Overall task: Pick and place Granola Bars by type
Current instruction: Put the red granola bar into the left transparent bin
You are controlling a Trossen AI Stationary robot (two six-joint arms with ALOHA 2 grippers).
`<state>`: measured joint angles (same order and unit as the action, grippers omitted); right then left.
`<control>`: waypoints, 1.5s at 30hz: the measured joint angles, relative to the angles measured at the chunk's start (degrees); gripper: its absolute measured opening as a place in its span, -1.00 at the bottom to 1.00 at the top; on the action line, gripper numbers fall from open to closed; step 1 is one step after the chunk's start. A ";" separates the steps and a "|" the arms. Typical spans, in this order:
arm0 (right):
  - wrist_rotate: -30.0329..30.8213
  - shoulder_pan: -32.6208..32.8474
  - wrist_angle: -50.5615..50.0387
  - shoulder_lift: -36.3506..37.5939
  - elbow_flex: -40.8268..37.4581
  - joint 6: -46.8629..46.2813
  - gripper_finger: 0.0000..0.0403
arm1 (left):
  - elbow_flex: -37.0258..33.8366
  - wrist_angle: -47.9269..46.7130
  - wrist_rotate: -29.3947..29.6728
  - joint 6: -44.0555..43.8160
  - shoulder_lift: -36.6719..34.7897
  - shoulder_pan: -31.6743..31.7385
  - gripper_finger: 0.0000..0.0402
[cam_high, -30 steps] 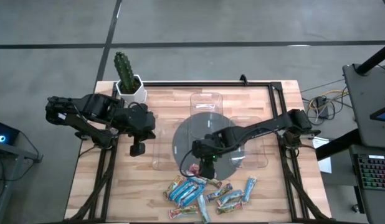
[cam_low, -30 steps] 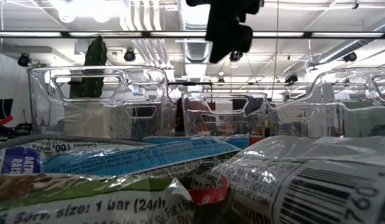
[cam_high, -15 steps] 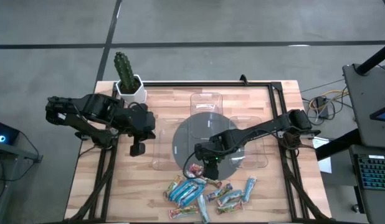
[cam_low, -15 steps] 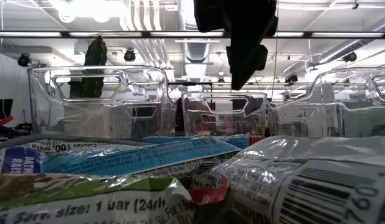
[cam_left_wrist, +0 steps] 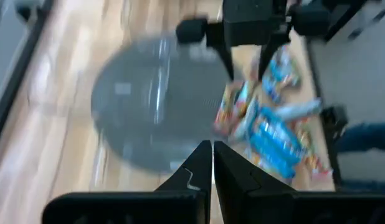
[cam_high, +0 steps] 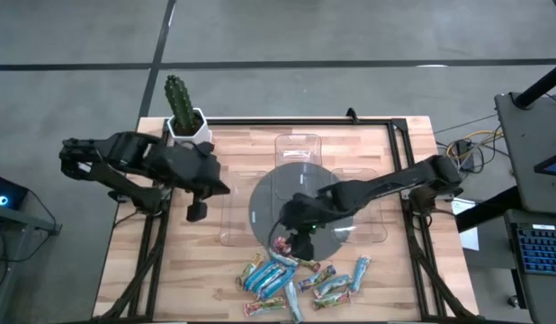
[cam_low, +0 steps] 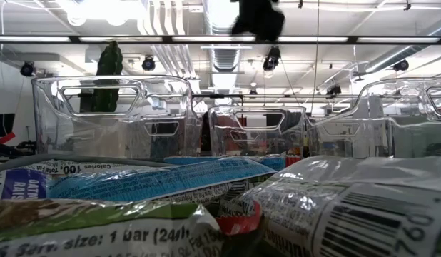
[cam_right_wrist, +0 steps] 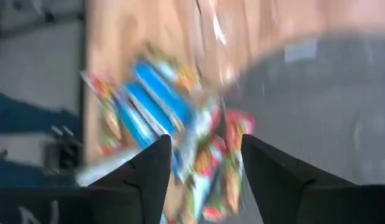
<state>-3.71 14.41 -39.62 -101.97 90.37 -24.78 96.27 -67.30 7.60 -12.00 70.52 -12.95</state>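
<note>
We see the right gripper [cam_high: 296,241] well above the near edge of the round grey disc [cam_high: 271,200] at table centre, right above the far end of the pile of small shiny wrapped Granola Bars [cam_high: 300,277]. Its two dark fingers [cam_right_wrist: 152,171] are partly open with nothing between them; through the gap the right wrist view shows blue, red and green wrappers [cam_right_wrist: 156,99] lying on the light wooden table [cam_high: 183,270].

The bars sit in a loose heap along the table's near edge, mostly blue/teal, a few red-orange (one red-ended bar [cam_high: 282,245] lies just at the disc's rim, closest to the gripper). None is lifted.

The left gripper [cam_high: 196,212] waits over the table's left side, well apart from the heap, its fingers [cam_left_wrist: 199,163] closed together with nothing held.

Clear plastic trays [cam_high: 299,148] stand around the disc: one at the far side, others at its left and right. In the low view they rise behind the heap's wrappers [cam_low: 163,182]. A green cactus in a white pot [cam_high: 183,112] stands at the far left corner.
</note>
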 joint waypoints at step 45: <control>20.42 0.96 29.04 63.54 -33.70 18.01 -0.32 | -30.97 45.96 1.23 8.11 -19.00 0.11 -1.00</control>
<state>16.71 15.38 -10.58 -38.43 56.67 -6.76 65.30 -21.34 8.83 -3.90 51.51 -12.84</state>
